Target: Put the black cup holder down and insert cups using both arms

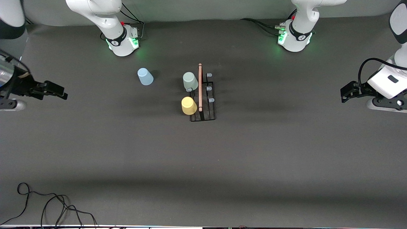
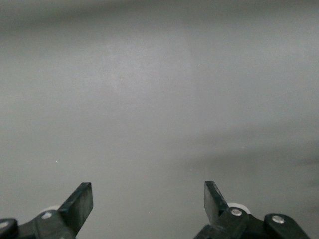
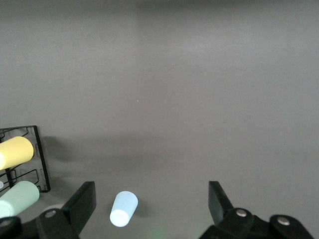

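Observation:
The black cup holder (image 1: pixel 207 111) stands mid-table, its wooden rod handle (image 1: pixel 200 87) along the top. A pale green cup (image 1: pixel 190 80) and a yellow cup (image 1: pixel 189 105) sit on pegs on the side toward the right arm's end; three pegs (image 1: pixel 209 89) on the side toward the left arm's end are bare. A light blue cup (image 1: pixel 145 76) stands mouth-down on the table, apart from the holder, near the right arm's base. My right gripper (image 1: pixel 60 92) is open and empty at the right arm's end. My left gripper (image 1: pixel 345 92) is open and empty at the left arm's end.
Both green-lit bases (image 1: pixel 122 41) stand at the table's edge farthest from the front camera. A loose black cable (image 1: pixel 47 206) lies at the near edge toward the right arm's end. The right wrist view shows the blue cup (image 3: pixel 123 208), the yellow cup (image 3: pixel 15 152), the green cup (image 3: pixel 19 198).

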Motion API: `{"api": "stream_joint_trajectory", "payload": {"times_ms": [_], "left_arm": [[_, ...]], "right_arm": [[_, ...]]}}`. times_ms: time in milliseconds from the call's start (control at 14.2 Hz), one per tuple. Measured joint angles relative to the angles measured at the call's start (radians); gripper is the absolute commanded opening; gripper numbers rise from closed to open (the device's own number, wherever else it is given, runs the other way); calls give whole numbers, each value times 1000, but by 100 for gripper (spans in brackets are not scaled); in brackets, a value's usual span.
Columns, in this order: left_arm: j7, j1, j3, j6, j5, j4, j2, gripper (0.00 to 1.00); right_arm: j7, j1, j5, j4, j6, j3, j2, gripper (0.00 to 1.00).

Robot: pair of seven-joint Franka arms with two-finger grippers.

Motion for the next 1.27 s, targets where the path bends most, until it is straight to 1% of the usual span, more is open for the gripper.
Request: {"api": "stream_joint_trajectory", "payload": {"times_ms": [211, 845, 1056, 1267], "left_arm": [[0, 0, -1, 0, 0, 0, 0, 99], [-1, 0, -5, 0, 0, 1, 0, 99], [-1, 1, -4, 0, -15, 4, -1, 99], [-1, 3, -1, 0, -61, 10, -1, 99]], "right_arm": [[0, 18, -1, -43, 12, -14, -38, 100], [0, 21, -1, -54, 25, -18, -37, 100], [0, 22, -1, -41, 34, -18, -30, 100], [0, 22, -1, 6, 37, -23, -5, 100]]}}
